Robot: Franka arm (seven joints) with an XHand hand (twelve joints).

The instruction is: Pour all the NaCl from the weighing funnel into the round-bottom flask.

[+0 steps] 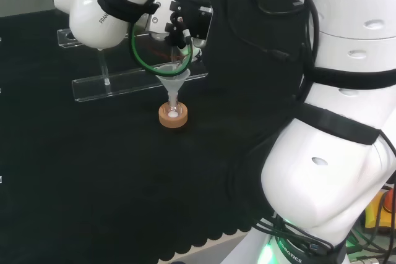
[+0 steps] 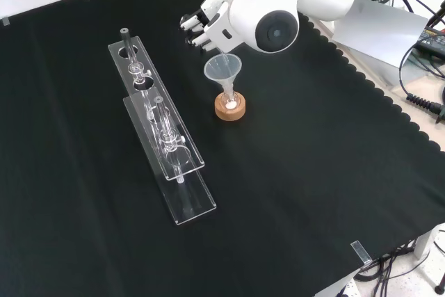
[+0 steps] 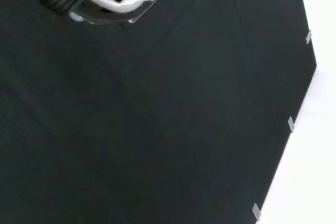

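At the front view's top centre the hand (image 2: 200, 27) is hovering, fingers curled — whether pinching anything is unclear — above a clear funnel (image 2: 222, 69) in the cork-ringed flask (image 2: 229, 104).

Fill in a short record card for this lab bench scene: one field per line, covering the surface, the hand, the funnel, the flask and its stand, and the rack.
surface: black cloth over the bench
hand: black and white hand, fingers curled, just above and behind the funnel's rim in the front view
funnel: clear funnel, upright, stem down into the flask's neck
flask: small flask with a little white powder visible inside
stand: cork ring under the flask
rack: clear plastic rack holding glass pieces, left of the flask in the front view
what the hand holds: cannot tell
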